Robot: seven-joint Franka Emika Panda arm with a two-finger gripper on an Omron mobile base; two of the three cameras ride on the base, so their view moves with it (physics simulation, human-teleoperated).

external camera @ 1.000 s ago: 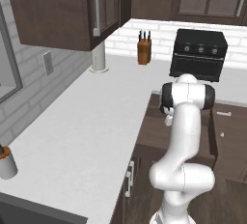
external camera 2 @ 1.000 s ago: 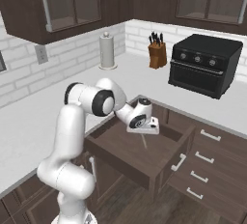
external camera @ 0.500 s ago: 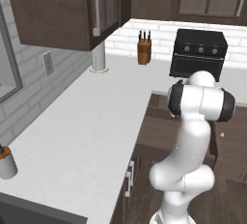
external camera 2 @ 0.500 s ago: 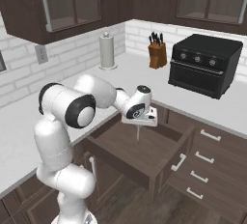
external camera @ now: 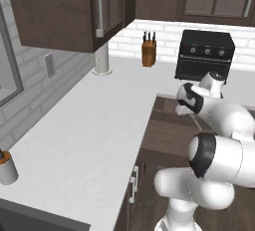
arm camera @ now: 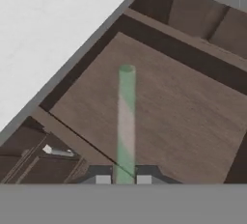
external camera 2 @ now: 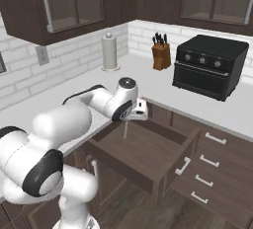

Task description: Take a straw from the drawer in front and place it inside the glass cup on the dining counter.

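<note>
My gripper (arm camera: 124, 179) is shut on the lower end of a green and white straw (arm camera: 126, 117), which points away from the hand over the bare wooden floor of the open dark brown drawer (arm camera: 188, 107). In the right base view the gripper (external camera 2: 132, 116) hangs above the back left of the drawer (external camera 2: 148, 151), and the straw (external camera 2: 125, 130) dangles below it. The left base view has the gripper (external camera: 186, 109) above the drawer (external camera: 164, 136), with the straw (external camera: 195, 122) slanting down. The glass cup and the dining counter are out of view.
A white L-shaped worktop (external camera: 89, 125) runs beside the drawer. At the back stand a black toaster oven (external camera 2: 210, 65), a knife block (external camera 2: 160, 55) and a paper towel roll (external camera 2: 109, 51). More drawers (external camera 2: 212, 161) lie to the right. A small white jar (external camera: 6, 168) sits near left.
The gripper has risen a little out of the drawer with the straw and drawn back toward the worktop. The arm's elbow has swung round. The jaws closed a touch tighter.
</note>
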